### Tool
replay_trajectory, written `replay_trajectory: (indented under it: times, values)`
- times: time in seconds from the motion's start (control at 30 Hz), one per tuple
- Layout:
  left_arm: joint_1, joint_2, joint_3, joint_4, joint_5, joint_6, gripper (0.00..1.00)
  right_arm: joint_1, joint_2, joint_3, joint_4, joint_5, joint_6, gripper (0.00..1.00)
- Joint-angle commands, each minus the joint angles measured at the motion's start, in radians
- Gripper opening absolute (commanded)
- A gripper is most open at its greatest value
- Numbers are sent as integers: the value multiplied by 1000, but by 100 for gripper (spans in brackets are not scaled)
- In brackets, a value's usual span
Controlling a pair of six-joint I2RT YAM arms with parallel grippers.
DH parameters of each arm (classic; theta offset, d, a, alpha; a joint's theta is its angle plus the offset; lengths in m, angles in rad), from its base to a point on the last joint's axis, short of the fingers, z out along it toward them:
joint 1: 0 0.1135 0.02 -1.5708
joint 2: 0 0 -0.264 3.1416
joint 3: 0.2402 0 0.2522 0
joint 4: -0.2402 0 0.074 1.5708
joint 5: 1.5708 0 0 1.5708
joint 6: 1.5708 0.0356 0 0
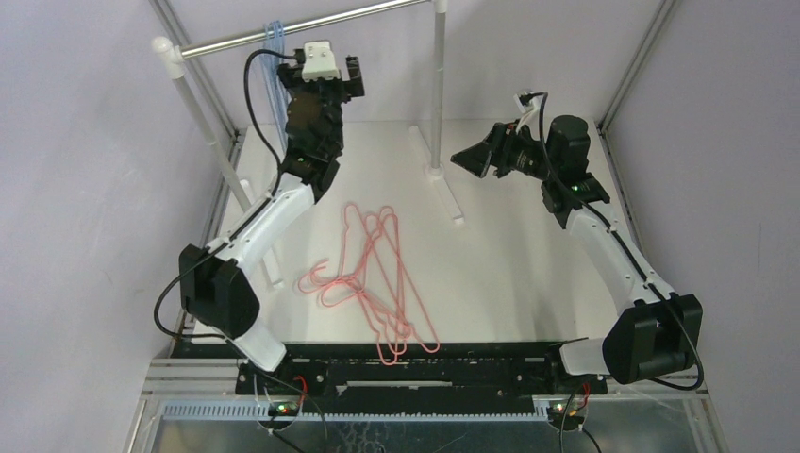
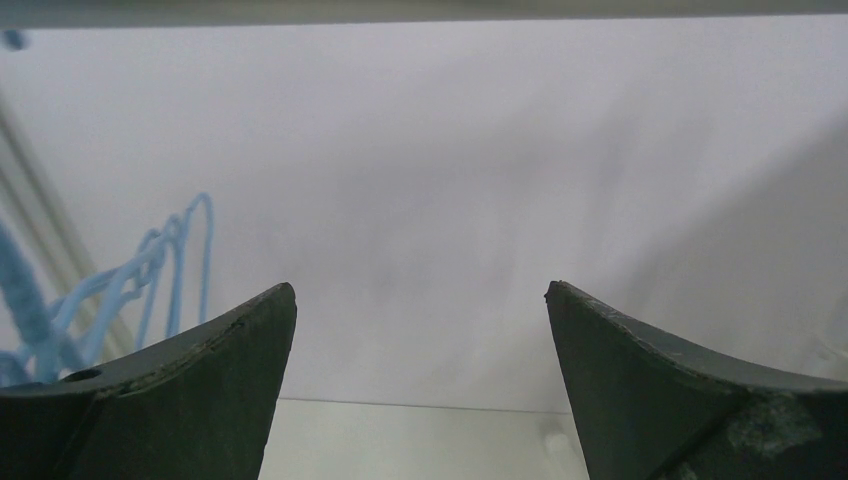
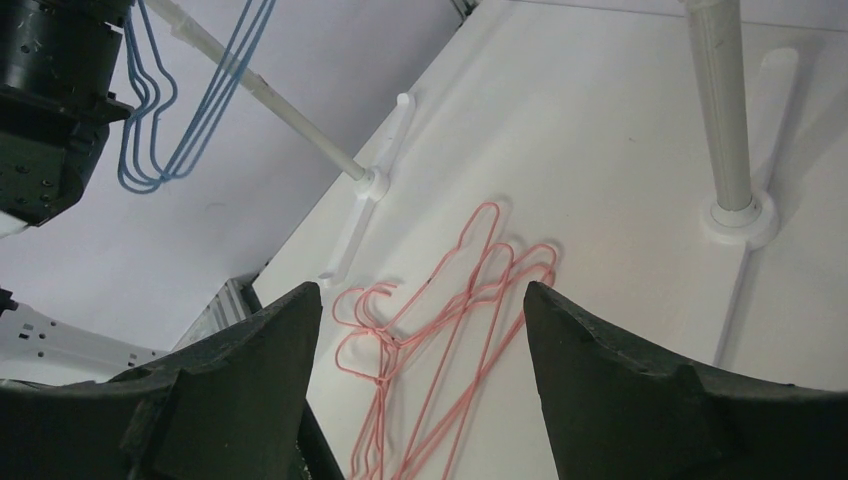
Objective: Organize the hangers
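Note:
Several pink-red wire hangers (image 1: 377,283) lie in a tangled pile on the white table, also seen between the right fingers in the right wrist view (image 3: 450,310). Light blue hangers (image 1: 275,38) hang on the silver rail (image 1: 311,25) at its left end; they also show at the left of the left wrist view (image 2: 170,260). My left gripper (image 2: 420,290) is raised beside the blue hangers, open, with nothing between its fingers, facing the back wall. My right gripper (image 3: 420,290) hovers at the right, above and apart from the pink pile, open and empty.
The rail rests on two white posts, the left post (image 1: 203,118) slanted and the right post (image 1: 439,85) upright, each on a flat white foot (image 1: 443,193). Purple walls close in the table on the left, back and right.

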Motion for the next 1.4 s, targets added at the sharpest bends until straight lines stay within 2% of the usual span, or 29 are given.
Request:
replay_trajectory:
  times: [0.0, 0.3, 0.6, 0.73, 1.17, 1.37]
  values:
    - [29, -99, -49, 97, -63, 20, 99, -4, -4, -2, 62, -23, 12, 82]
    - [83, -174, -139, 127, -84, 22, 100, 16, 2, -17, 67, -31, 15, 82]
    - [130, -153, -103, 112, -42, 44, 100, 25, -7, -17, 36, -20, -2, 81]
    - [172, -150, -91, 86, -42, 0, 99, 32, -2, -17, 39, -19, -1, 81]
    - [269, -221, -180, 92, -163, -15, 99, 68, 37, -16, 40, -15, -6, 80]
    - [311, -258, -246, 90, -162, -52, 100, 81, 35, -17, 13, -3, -27, 80]
